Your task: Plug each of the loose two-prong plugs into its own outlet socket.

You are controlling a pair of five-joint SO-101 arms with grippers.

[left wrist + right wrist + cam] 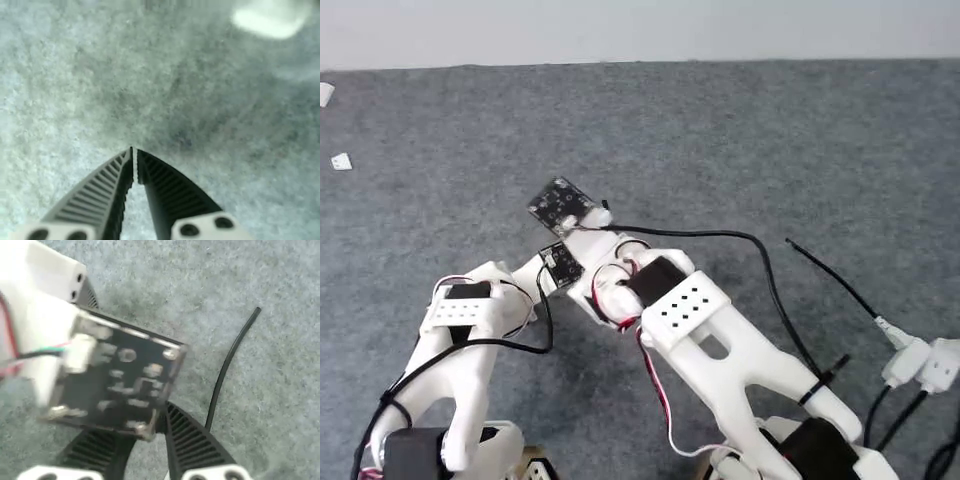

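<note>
Where board (120, 375) covers right gripper (161, 415), plugs (920, 362) edge-cropped

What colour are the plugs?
The plugs are white, seen best in the high view.

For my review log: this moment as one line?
left gripper: shut, empty | right gripper: shut, tips behind camera board | plugs: on mat, ungripped

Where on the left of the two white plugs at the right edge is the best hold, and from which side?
Probably pinch the left white plug across its blocky body, from above: it lies flat on the carpet, and a black cord blocks its near end.
</note>
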